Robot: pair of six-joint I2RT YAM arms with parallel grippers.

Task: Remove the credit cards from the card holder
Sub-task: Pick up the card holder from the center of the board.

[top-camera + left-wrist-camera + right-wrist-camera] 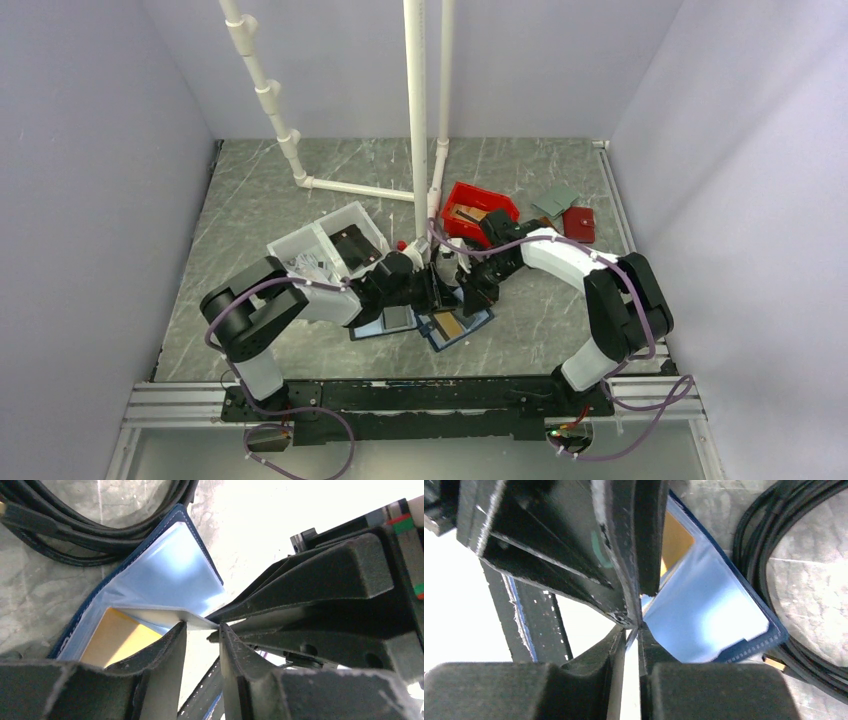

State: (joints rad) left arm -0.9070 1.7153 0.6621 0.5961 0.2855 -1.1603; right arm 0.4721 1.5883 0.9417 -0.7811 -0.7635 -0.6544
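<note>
The card holder (468, 322) lies open on the table (300, 190), near and central, with a gold credit card (115, 637) in its sleeve. My right gripper (633, 636) is pinched narrow on a pale sheet (170, 615) at the holder's fold; card or sleeve, I cannot tell. My left gripper (202, 630) stands narrow right beside it; whether it grips, I cannot tell.
</note>
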